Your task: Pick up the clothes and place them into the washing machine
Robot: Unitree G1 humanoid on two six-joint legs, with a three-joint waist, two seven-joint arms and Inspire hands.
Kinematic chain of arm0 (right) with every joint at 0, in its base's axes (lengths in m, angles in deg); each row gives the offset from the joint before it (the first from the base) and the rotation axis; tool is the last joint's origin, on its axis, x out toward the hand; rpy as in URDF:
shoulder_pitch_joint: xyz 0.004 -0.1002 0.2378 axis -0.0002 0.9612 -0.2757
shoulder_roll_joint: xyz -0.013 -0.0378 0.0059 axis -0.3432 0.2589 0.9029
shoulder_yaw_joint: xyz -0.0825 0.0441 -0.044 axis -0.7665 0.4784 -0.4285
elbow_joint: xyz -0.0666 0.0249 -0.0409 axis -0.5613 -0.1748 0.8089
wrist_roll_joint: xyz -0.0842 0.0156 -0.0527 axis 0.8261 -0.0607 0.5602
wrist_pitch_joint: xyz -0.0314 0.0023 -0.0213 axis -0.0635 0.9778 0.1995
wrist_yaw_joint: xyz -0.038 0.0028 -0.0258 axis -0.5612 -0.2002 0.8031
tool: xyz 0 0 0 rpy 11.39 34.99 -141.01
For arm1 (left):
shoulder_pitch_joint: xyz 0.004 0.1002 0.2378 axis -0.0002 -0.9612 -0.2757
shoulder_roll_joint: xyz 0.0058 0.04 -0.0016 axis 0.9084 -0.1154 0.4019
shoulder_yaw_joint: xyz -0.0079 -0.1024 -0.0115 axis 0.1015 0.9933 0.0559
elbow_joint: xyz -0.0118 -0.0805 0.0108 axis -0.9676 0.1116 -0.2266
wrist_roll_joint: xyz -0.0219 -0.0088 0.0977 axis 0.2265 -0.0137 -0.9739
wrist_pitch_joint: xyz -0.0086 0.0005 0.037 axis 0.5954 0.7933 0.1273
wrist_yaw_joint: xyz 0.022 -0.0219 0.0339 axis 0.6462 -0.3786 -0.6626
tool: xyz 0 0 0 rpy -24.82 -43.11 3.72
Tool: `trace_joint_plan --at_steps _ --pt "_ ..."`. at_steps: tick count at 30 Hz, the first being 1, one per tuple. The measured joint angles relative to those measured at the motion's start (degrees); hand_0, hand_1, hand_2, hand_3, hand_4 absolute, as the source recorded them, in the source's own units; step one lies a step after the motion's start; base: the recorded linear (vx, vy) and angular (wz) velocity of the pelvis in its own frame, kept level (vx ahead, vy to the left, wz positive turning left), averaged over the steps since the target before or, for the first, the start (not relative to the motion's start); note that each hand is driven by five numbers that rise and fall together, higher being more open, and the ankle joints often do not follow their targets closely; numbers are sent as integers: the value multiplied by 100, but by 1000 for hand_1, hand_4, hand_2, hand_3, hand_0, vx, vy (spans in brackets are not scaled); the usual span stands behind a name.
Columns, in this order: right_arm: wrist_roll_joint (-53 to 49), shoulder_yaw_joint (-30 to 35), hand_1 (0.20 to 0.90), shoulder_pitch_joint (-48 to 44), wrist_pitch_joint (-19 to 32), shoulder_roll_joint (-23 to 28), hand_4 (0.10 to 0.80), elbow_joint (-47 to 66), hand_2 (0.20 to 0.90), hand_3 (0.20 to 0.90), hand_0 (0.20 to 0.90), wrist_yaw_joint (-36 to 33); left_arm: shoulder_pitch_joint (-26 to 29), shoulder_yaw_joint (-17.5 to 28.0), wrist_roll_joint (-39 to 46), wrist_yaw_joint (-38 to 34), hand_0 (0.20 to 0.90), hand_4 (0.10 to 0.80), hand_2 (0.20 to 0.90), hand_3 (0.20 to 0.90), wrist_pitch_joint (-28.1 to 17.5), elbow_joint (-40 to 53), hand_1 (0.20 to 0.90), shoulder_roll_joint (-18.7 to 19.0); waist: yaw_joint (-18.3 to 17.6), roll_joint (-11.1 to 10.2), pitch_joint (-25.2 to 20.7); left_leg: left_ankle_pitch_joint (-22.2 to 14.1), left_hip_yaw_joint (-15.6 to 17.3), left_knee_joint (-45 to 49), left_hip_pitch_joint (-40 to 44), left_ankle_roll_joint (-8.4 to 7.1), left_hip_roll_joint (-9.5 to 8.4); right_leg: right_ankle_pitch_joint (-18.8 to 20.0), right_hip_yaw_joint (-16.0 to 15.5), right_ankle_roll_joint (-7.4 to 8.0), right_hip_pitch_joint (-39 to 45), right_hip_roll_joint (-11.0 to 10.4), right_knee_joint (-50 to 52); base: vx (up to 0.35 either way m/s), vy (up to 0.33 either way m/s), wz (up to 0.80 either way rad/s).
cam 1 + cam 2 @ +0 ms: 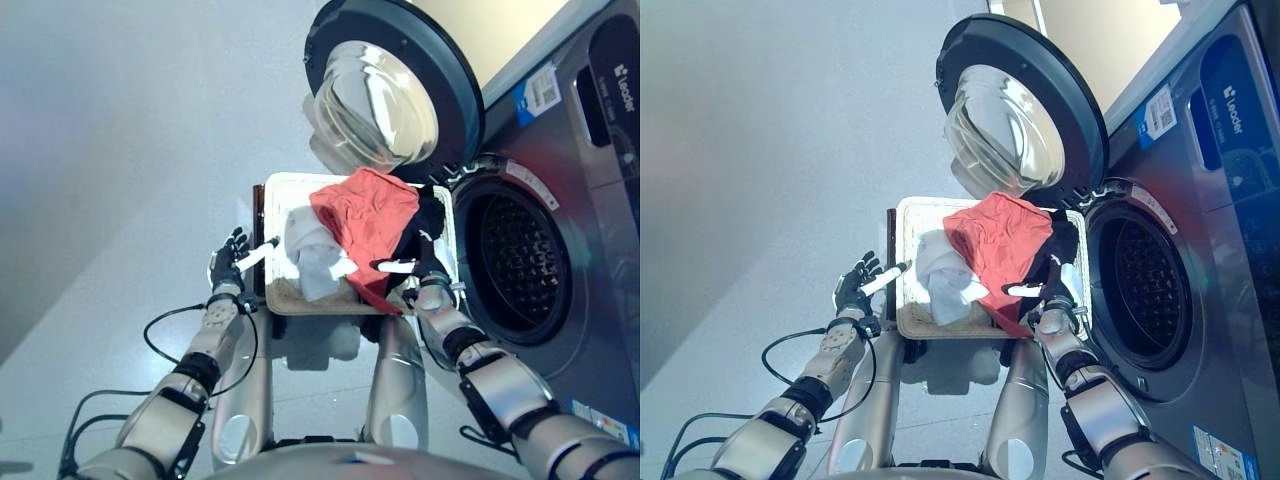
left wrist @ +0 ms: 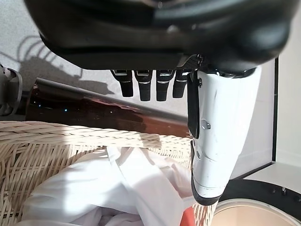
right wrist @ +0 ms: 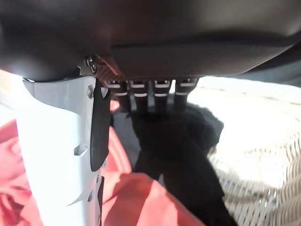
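A wicker basket holds a red garment draped over its middle, a white garment to the left of it and a black garment on the right. My left hand hovers just outside the basket's left rim, open and holding nothing, its white thumb pointing towards the white garment. My right hand is over the basket's right side. It is open, with straight fingers above the black garment and beside the red garment.
The washing machine's drum opening gapes directly right of the basket. Its round glass door is swung open above the basket's far end. A dark brown edge runs along the basket's left side. Grey floor lies to the left.
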Motion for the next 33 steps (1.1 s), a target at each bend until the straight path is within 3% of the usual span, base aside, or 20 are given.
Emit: trace_joint_plan --at_steps 16,19,33 --pt "12 208 900 -259 -139 276 800 -53 900 900 900 -176 -443 2 126 104 900 800 900 900 -2 681 900 1 209 194 -87 306 -113 -371 -298 -95 -23 -126 -227 -136 -371 -85 122 17 -20 8" --pt "409 -5 900 -218 -247 278 800 453 900 900 900 -439 -422 2 123 76 900 800 900 900 -4 711 900 -16 144 220 -77 324 -123 -394 -338 -108 -10 -125 -243 -137 -405 -68 115 1 -1 1" --pt "2048 -558 900 -652 -745 274 800 316 900 900 900 -829 -243 -19 120 -56 900 800 900 900 -134 770 900 -19 164 240 -65 416 -172 -386 -558 -141 -15 -136 -308 -162 -599 -87 169 0 5 2"
